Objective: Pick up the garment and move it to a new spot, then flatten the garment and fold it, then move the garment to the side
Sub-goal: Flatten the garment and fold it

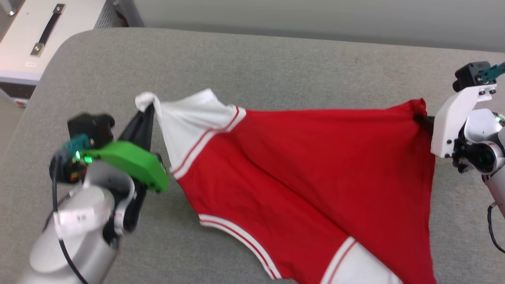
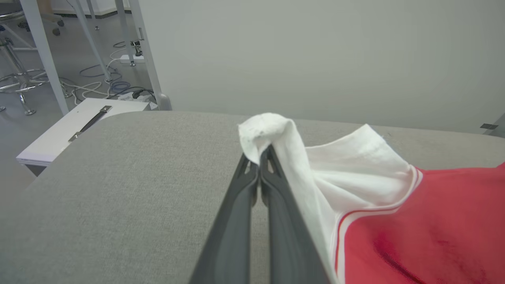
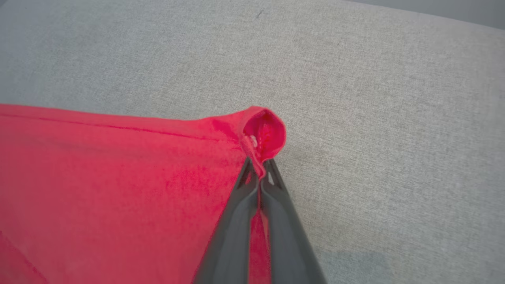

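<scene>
Grey woven fabric covers the broad padded surface (image 1: pixel 276 67) with a rounded corner, and a plain pale grey wall (image 2: pixel 315 59) rises behind it. Across this surface stretches the red soft-fabric V-neck garment with white short sleeves (image 1: pixel 307 177), pulled taut between the two arms so that its far edge runs in a nearly straight line from one gripper to the other.

At the left end, the left gripper with its two long dark fingers (image 1: pixel 149 107) is pinched tight on the tip of one white sleeve (image 1: pixel 189 118). In the left wrist view the fingertips meet with a knob of white cloth bunched over them (image 2: pixel 258 156), and the garment (image 2: pixel 414 232) falls away to the right.

At the right end, the right gripper (image 1: pixel 421 117) is clamped on a corner of the red cloth. Its wrist view shows the fingers closed together (image 3: pixel 258 167) with a small red curl of hem standing above the tips and the garment (image 3: pixel 118 181) spreading left.

From that taut edge the cloth fans toward the robot. The white collar band with red stripes (image 1: pixel 236 232) curves along the near left side, and the second white sleeve (image 1: pixel 363 268) lies at the bottom edge — whether this lower part rests on the fabric surface cannot be told.

Beyond the rounded corner stands a white flat-topped cabinet with a dark strap handle (image 1: pixel 35 39), and loose cables (image 2: pixel 114 85) lie on the floor behind it.
</scene>
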You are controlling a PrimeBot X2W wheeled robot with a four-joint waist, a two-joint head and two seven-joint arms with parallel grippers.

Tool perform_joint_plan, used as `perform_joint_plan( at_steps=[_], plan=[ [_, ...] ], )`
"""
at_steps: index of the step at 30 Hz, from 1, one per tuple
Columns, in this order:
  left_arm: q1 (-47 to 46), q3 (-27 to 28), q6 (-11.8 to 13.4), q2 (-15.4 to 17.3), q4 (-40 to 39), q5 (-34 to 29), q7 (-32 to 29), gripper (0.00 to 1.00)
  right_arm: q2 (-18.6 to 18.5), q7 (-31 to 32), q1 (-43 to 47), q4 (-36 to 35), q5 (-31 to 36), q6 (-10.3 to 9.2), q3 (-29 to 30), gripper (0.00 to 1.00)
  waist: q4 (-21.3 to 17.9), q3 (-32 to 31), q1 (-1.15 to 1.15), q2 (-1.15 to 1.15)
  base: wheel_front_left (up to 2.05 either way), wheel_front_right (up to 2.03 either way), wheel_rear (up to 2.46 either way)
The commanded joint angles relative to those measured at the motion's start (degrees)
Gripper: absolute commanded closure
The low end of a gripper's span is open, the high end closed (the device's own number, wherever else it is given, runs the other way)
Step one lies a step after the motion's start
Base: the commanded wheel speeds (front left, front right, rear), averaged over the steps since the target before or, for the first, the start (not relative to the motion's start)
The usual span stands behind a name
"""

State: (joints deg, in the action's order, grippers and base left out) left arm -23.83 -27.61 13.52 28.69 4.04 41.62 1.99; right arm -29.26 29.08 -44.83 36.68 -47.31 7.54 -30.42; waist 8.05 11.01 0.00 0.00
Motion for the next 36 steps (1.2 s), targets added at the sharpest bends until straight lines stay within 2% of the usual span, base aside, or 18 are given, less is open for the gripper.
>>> perform_joint_plan(
  at_steps=[1, 8, 18, 25, 36],
  plan=[
    [-3.5, 0.4, -0.7, 0.4, 0.8, -0.4, -0.4, 1.0, 0.4, -1.1, -1.7, 0.9, 0.9, -0.05, 0.3, 1.0, -2.2, -2.0, 0.0, 0.0, 0.0, 0.0, 0.0],
    [-18.6, 0.6, -3.5, -1.4, 9.3, -1.7, -1.8, 1.0, 3.5, -7.6, -9.0, 5.1, 4.2, -0.05, 1.8, 1.0, -4.4, -2.4, 0.0, 0.0, 0.0, 0.0, 0.0],
    [-40.9, 1.0, -6.6, -4.5, 28.6, -5.0, 1.3, 1.0, 8.4, -17.8, -25.0, 15.1, 9.2, -0.05, 6.6, 1.0, -7.1, 0.1, 0.0, 0.0, 0.0, 0.0, 0.0],
    [-55.6, 1.0, -7.7, -4.7, 38.2, -7.9, 3.7, 1.0, 10.4, -23.5, -38.2, 20.9, 12.0, -0.05, 9.3, 1.0, -8.5, 4.5, 0.0, 0.0, 0.0, 0.0, 0.0],
    [-71.4, 0.7, -9.4, -5.8, 45.7, -9.9, 7.1, 1.0, 11.1, -27.6, -53.3, 26.5, 15.3, -0.05, 10.5, 1.0, -7.8, 15.0, 0.0, 0.0, 0.0, 0.0, 0.0]
  ],
)
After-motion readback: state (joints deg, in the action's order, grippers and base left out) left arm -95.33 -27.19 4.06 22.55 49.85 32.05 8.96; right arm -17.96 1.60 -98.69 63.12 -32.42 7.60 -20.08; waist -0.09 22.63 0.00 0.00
